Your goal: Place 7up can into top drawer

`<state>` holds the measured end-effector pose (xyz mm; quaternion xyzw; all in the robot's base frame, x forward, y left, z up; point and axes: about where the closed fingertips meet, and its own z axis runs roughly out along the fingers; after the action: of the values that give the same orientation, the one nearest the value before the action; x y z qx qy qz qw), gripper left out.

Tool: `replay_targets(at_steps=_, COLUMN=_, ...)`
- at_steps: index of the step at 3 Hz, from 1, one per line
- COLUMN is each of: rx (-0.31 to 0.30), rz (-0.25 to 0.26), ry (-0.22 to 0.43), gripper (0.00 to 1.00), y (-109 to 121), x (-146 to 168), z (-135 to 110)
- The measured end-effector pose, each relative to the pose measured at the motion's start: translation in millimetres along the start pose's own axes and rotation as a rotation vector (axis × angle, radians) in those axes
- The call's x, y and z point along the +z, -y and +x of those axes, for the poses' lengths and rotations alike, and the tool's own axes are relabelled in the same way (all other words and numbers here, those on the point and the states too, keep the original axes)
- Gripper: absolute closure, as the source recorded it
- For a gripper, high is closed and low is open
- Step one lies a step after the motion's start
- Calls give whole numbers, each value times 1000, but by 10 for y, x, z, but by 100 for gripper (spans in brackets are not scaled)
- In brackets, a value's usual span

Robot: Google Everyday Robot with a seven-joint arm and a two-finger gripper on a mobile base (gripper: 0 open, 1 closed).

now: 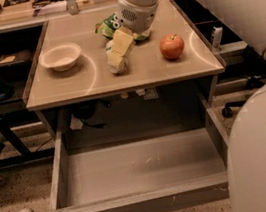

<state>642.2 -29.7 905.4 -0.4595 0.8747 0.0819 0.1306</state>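
Grey and pulled wide open, the top drawer (133, 210) juts out below the tan table (167, 69). Up on the tabletop the 7up can (120, 69) sits between a white bowl (60, 57) and a red apple (172, 46). It is mostly covered by the gripper (116, 59), which reaches down right onto it. Whether that claw is spread or pinching the can, I cannot tell. A green chip bag (108, 26) lies just behind, under the arm.
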Motion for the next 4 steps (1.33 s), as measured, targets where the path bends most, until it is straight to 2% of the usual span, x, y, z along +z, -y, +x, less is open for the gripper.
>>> replay_targets(at_steps=1, rx=50, rz=21, ry=-8, gripper=0, y=232, x=79, z=-128)
replay_targets(at_steps=2, rx=113, rz=57, ry=-10, gripper=0, y=620, x=287, z=-407)
replay_targets(at_steps=3, rx=100, rz=53, ry=4, gripper=0, y=587, x=331, z=-453)
replay_targets(at_steps=4, rx=99, rz=21, ry=-22, gripper=0, y=417, x=526, z=-580)
